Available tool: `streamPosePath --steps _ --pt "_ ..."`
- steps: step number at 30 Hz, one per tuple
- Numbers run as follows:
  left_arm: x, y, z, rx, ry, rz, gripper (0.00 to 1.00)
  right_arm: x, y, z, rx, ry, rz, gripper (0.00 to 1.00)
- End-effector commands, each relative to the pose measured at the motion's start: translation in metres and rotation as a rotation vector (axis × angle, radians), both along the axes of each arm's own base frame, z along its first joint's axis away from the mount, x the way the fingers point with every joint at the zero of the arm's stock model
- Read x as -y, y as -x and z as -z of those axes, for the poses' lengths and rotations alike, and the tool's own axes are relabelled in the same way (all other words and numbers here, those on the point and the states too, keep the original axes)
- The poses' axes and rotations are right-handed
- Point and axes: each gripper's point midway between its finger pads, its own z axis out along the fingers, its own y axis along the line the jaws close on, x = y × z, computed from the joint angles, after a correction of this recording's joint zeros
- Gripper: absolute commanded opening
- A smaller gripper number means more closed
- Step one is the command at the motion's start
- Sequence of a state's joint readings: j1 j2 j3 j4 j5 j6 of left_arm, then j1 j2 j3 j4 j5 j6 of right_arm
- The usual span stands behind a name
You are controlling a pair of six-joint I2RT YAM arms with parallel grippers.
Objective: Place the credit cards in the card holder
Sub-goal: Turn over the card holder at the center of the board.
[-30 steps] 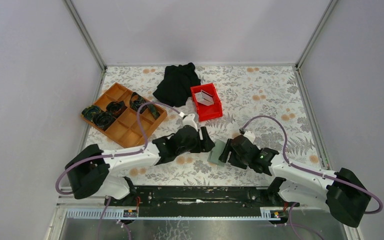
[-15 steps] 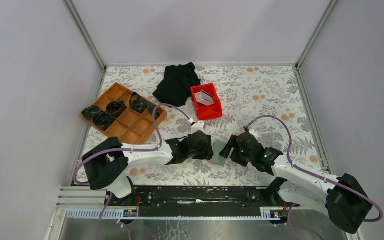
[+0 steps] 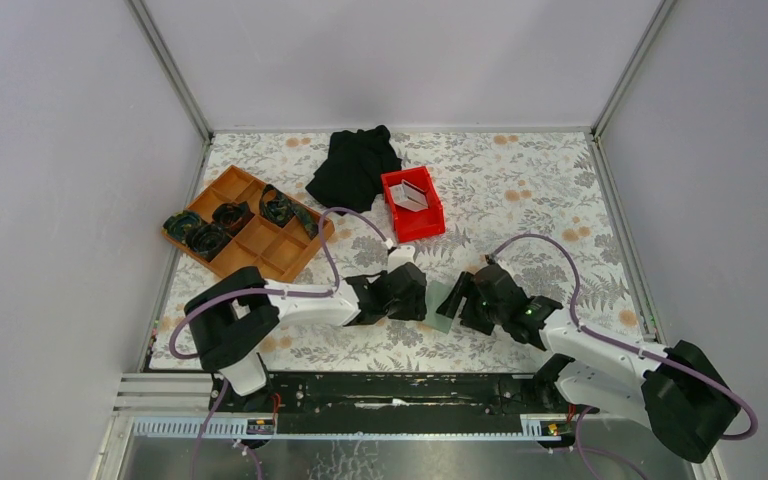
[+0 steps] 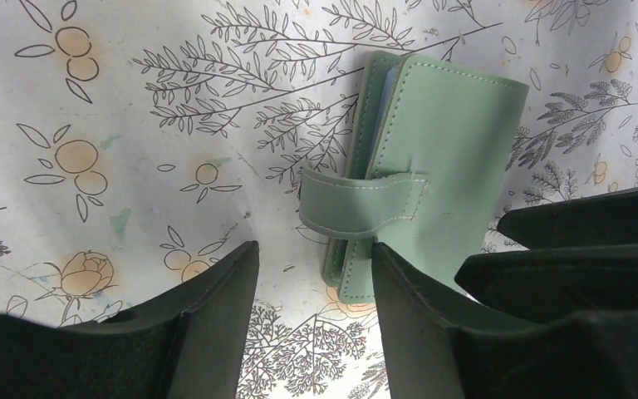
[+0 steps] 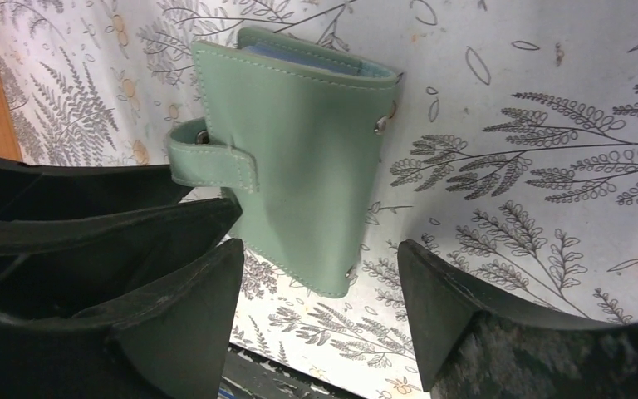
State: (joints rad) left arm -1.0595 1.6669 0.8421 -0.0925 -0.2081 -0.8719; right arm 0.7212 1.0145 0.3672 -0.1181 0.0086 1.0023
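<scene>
while the card holder (image 3: 441, 304) lies shut: you have no slot to feed yet, so opening it looks like the step in hand.
card holder: flat on the flowered table (image 3: 520, 180), near the front edge, between the two grippers; its strap (image 4: 357, 204) is fastened across the short way.
cards (image 3: 410, 194): a small pale stack in the red bin (image 3: 428, 222), well apart, farther back.
left gripper (image 4: 311, 253): jaws apart, holding nothing; the strap's free end sits just beyond the gap, and one finger (image 4: 432, 316) overlaps the holder's near edge.
right gripper (image 5: 320, 249): jaws spread wide, holding nothing; the holder's near corner pokes into the gap.
key relation: the long axis runs away from both sets of jaws, slightly tilted; the strap's end points to your left arm's side, so that arm looks better placed to pinch it.
both wrist views: the stitched strap end and a pale inner edge.
right wrist view only: the snap (image 5: 203, 134) on the strap.
top view: the grippers hide only part of the holder; you cannot tell contact there.
</scene>
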Motion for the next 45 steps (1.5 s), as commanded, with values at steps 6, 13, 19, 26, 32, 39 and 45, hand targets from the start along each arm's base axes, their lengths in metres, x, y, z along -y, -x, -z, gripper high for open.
streamPosePath --steps 6,13,19,26,32,39,45 --pt "-0.022 0.004 0.022 -0.031 -0.158 -0.014 0.59 -0.001 -0.002 0.016 -0.019 -0.060 0.011 0.75" --pt "-0.036 0.011 0.034 -0.066 -0.227 -0.011 0.57 -0.004 0.006 0.036 -0.037 -0.120 0.016 0.76" --pt "-0.044 0.020 0.047 -0.105 -0.258 0.001 0.53 -0.010 0.010 0.043 -0.006 -0.205 0.001 0.74" --pt "-0.048 0.023 0.054 -0.122 -0.277 0.012 0.52 -0.025 0.004 0.038 0.017 -0.250 -0.056 0.53" --pt "-0.050 0.019 0.046 -0.104 -0.279 -0.006 0.54 -0.029 -0.007 0.030 0.041 -0.180 -0.102 0.04" --pt "-0.059 -0.009 -0.008 -0.023 -0.229 -0.124 0.69 -0.012 -0.044 -0.021 0.160 0.078 -0.142 0.00" --pt "-0.067 -0.021 -0.050 0.047 -0.149 -0.211 0.73 0.009 -0.069 -0.077 0.204 0.329 -0.179 0.00"
